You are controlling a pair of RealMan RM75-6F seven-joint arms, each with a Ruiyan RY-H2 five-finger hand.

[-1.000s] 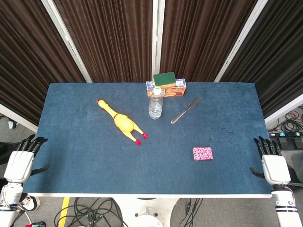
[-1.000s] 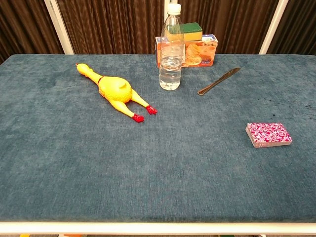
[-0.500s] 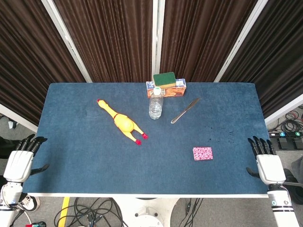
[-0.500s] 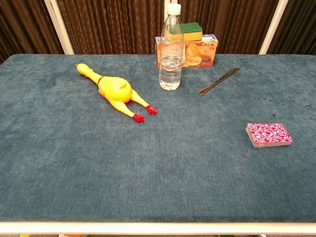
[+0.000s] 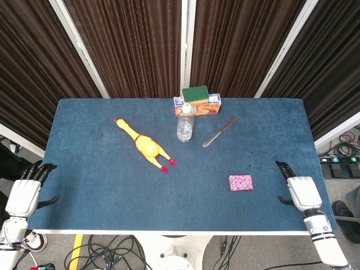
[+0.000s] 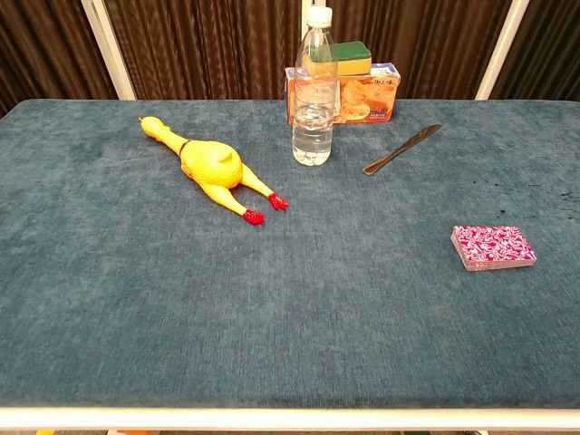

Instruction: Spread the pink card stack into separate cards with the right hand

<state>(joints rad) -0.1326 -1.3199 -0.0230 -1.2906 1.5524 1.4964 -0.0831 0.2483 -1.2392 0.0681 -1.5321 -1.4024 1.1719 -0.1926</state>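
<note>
The pink card stack (image 5: 241, 183) (image 6: 493, 246) lies squared up as one neat pile on the blue table (image 5: 101, 185), right of centre and near the front. My right hand (image 5: 298, 187) hovers over the table's right front corner, to the right of the stack and apart from it, fingers extended and holding nothing. Off the table's left front corner hangs my left hand (image 5: 26, 191), fingers apart and empty. Neither hand shows in the chest view.
A yellow rubber chicken (image 5: 145, 145) lies left of centre. A water bottle (image 5: 185, 124) stands at mid-back, with a snack box (image 5: 198, 106) topped by a green sponge (image 5: 195, 94) behind it. A table knife (image 5: 220, 131) lies slantwise right of the bottle.
My right hand has moved left and forward from beside the table's right edge to over its right front corner, closer to the card stack. The left hand and all objects stayed put.
</note>
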